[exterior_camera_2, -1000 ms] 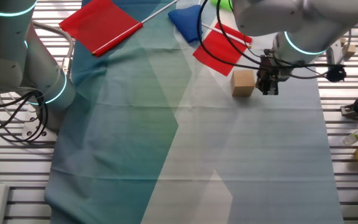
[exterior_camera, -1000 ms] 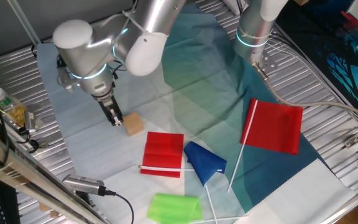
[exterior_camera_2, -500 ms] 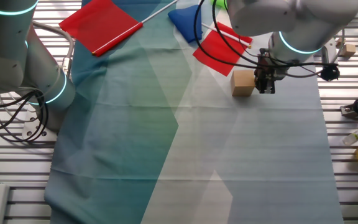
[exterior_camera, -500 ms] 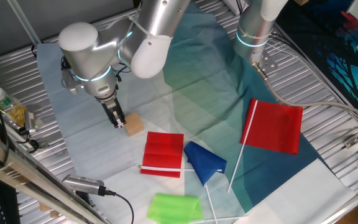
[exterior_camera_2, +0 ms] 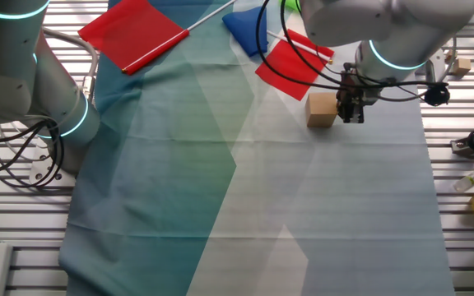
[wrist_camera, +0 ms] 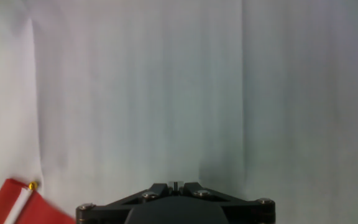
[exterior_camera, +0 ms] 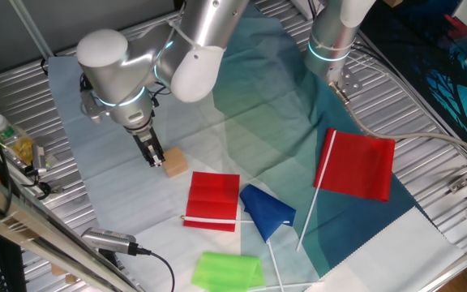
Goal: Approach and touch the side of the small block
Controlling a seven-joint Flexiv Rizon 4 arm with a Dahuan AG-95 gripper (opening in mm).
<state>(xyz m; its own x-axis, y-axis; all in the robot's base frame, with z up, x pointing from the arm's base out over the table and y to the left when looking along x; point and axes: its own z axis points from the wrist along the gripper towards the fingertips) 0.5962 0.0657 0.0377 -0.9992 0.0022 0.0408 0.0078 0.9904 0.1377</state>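
The small block (exterior_camera: 176, 162) is a plain tan cube on the pale cloth, left of the folded red cloth (exterior_camera: 213, 199). It also shows in the other fixed view (exterior_camera_2: 322, 109). My gripper (exterior_camera: 156, 159) is shut and empty, its black fingertips down at the cloth right against the block's left side; in the other fixed view the gripper (exterior_camera_2: 351, 115) stands at the block's right side. In the hand view the gripper (wrist_camera: 176, 185) shows shut fingers over bare pale cloth; the block is out of that view.
A blue flag (exterior_camera: 266, 209), a green flag (exterior_camera: 227, 269) and a large red flag (exterior_camera: 362, 165) lie on the cloth to the right. A second arm's base (exterior_camera: 331, 40) stands at the back. Bottles (exterior_camera: 10, 139) and a cable (exterior_camera: 124, 243) sit at the left edge.
My gripper has moved a little towards the block, closing the gap to its side. Over the last half second nothing has visibly moved.
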